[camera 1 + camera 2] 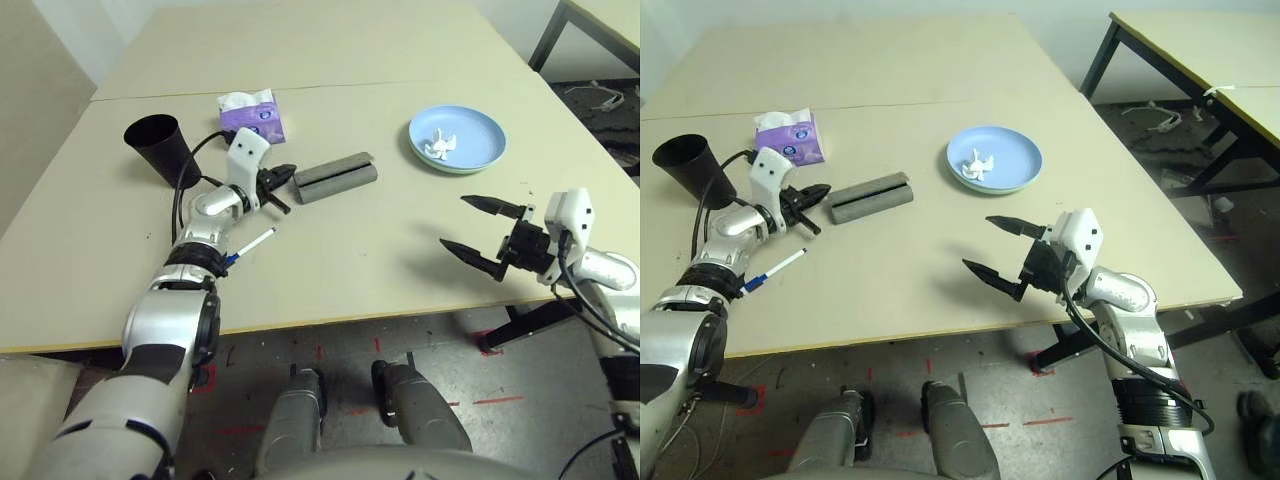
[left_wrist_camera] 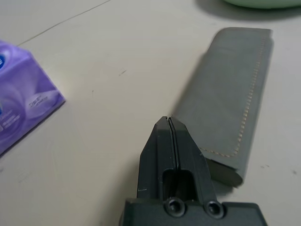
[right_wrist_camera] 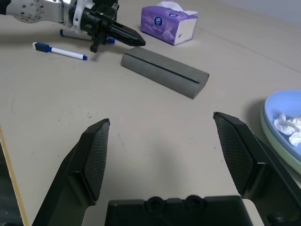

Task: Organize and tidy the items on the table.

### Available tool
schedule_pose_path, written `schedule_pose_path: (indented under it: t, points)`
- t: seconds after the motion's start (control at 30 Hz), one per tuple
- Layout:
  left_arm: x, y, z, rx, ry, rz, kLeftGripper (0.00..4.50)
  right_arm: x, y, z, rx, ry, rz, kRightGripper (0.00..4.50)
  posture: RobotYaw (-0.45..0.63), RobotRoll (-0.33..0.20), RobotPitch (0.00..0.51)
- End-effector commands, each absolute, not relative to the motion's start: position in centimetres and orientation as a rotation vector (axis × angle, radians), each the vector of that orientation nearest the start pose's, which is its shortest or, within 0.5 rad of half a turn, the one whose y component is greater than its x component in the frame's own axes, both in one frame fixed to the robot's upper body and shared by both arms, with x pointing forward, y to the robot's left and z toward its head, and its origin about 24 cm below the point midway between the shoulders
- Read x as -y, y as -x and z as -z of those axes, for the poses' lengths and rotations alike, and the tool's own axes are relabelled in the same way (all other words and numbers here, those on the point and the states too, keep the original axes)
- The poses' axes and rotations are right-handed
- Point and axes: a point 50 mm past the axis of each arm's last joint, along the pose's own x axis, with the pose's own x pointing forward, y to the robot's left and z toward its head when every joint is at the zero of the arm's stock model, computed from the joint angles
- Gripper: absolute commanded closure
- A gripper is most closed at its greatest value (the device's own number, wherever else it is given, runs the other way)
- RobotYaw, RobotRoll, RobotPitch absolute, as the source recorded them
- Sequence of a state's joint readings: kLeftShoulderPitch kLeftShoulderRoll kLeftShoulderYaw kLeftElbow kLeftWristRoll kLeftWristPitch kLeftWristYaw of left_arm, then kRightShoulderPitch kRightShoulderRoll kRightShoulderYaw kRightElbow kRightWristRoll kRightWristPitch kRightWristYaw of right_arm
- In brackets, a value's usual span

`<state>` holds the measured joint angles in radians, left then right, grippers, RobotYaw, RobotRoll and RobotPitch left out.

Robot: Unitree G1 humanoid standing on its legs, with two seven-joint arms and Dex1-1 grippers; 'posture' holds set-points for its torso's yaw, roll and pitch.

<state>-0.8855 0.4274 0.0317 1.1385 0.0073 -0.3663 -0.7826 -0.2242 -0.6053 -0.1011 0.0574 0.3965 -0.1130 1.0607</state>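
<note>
A grey glasses case (image 1: 335,178) lies near the middle of the beige table (image 1: 330,260). My left gripper (image 1: 290,170) is shut and empty, its tip just off the case's left end (image 2: 230,108). A white blue-capped marker (image 1: 250,245) lies beside my left forearm, and a second marker (image 3: 110,40) shows partly behind that gripper. The purple tissue box (image 1: 253,115) and the black cup (image 1: 160,148) stand behind the left arm. A crumpled tissue (image 1: 438,146) rests in the blue plate (image 1: 480,135), which sits on a green one. My right gripper (image 1: 454,222) hovers open over the front right of the table.
A seam (image 1: 300,88) crosses the tabletop behind the tissue box. A second table (image 1: 1200,40) with dark legs stands at the back right, with cables on the floor beneath it. The table's front edge (image 1: 350,320) runs just under both forearms.
</note>
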Motion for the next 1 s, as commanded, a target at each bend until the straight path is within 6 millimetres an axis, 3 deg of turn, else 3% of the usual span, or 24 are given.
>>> schedule_pose_path:
  t: [0.03, 0.3, 0.47, 0.6, 0.7, 0.87, 1.0]
  points:
    - [-21.1, -37.0, -10.0, -0.087, -0.446, 0.734, 4.48, 22.4, -26.7, -13.8, 0.197, 0.360, -0.980, 0.00, -0.22, 0.000, 0.163]
    - [-22.6, -36.6, -11.2, -0.059, -0.468, 0.732, 4.48, 22.0, -26.9, -13.5, 0.186, 0.350, -1.006, 0.00, -0.19, 0.000, 0.168]
    - [-22.8, -36.5, -13.9, 0.010, -0.411, 0.759, 4.48, 21.9, -27.0, -13.3, 0.177, 0.348, -1.020, 0.00, -0.18, 0.000, 0.172]
    - [-23.2, -34.9, -16.5, 0.006, -0.418, 0.794, 4.48, 21.7, -26.9, -12.9, 0.165, 0.344, -1.046, 0.00, -0.17, 0.000, 0.176]
    - [-23.6, -33.0, -17.7, -0.060, -0.455, 0.813, 3.87, 21.5, -27.0, -12.8, 0.168, 0.336, -1.059, 0.00, -0.15, 0.000, 0.182]
    - [-24.7, -29.3, -17.9, -0.348, -0.538, 0.888, 2.33, 21.0, -27.2, -12.5, 0.170, 0.328, -1.076, 0.00, -0.14, 0.000, 0.187]
    - [-25.3, -27.4, -17.6, -0.527, -0.604, 0.881, 0.98, 20.6, -27.3, -12.3, 0.174, 0.323, -1.085, 0.00, -0.13, 0.000, 0.188]
